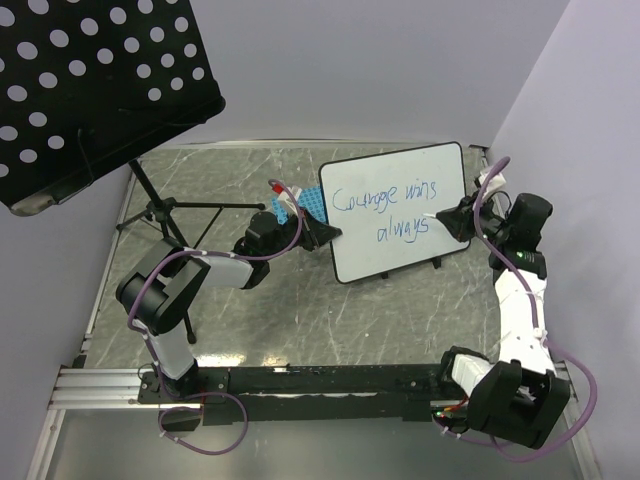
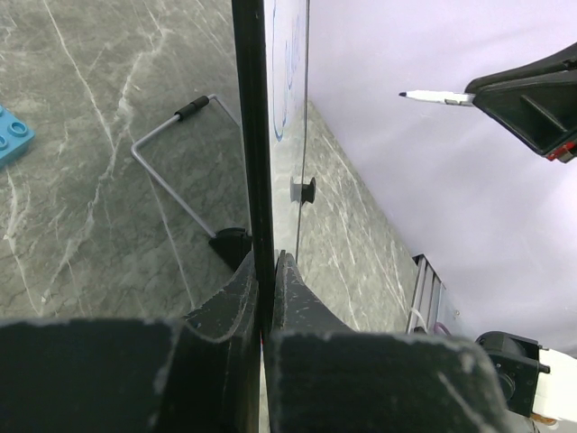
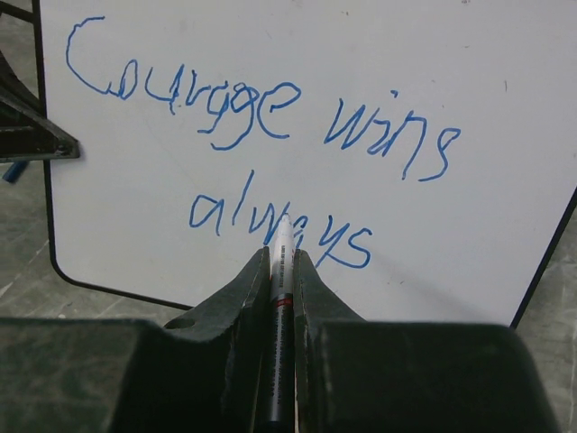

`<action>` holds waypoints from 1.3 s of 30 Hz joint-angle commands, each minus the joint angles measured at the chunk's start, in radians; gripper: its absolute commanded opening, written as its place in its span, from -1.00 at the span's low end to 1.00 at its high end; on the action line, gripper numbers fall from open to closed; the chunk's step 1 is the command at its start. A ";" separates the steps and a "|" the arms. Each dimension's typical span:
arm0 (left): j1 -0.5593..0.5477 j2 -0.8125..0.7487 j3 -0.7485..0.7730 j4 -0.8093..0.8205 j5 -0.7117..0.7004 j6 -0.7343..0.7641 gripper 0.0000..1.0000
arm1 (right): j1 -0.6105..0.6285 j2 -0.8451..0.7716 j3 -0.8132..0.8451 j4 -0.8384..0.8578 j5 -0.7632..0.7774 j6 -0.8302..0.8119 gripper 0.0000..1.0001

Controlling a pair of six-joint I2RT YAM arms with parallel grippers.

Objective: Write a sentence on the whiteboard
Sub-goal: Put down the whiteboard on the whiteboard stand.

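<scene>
The grey marbled bench (image 1: 300,320) carried the whiteboard (image 1: 395,258) upright, its left edge pinched by the left tool (image 1: 322,232). The right tool (image 1: 455,218) clamped a marker (image 3: 280,280), tip just off the sentence (image 1: 385,200); best drawn straight back, I reckoned, to avoid smearing.

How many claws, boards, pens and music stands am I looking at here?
left claw and right claw: 2
whiteboard: 1
marker: 1
music stand: 1
Total: 5
</scene>
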 commanded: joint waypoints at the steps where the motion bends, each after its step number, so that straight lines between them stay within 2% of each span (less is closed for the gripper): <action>1: -0.008 -0.018 -0.009 0.020 0.051 0.088 -0.98 | -0.019 -0.040 0.028 -0.013 -0.065 0.050 -1.00; 15: -0.008 -0.009 0.014 0.017 0.063 0.105 -0.98 | -0.096 -0.090 -0.012 0.008 -0.200 0.123 -1.00; 25: -0.005 0.008 0.066 0.002 0.083 0.116 -0.98 | -0.123 -0.097 -0.007 -0.018 -0.212 0.096 -1.00; 30: 0.003 0.023 0.140 -0.064 0.095 0.148 -0.98 | -0.142 -0.103 -0.003 -0.032 -0.227 0.085 -1.00; 39: 0.058 0.062 0.209 -0.086 0.143 0.166 -0.98 | -0.156 -0.097 -0.003 -0.041 -0.237 0.077 -1.00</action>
